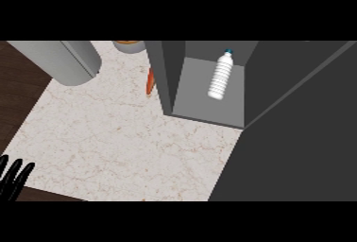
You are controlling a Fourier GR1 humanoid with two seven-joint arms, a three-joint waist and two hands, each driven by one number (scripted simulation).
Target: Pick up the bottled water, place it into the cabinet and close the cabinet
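Head view — bottled water (220, 78) inside cabinet (209, 101); left hand (12, 178) fingers straight, empty.

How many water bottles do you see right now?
1. The bottle is inside the open cabinet, blue cap toward the back. The cabinet door blocks the right side, so another could be hidden there.
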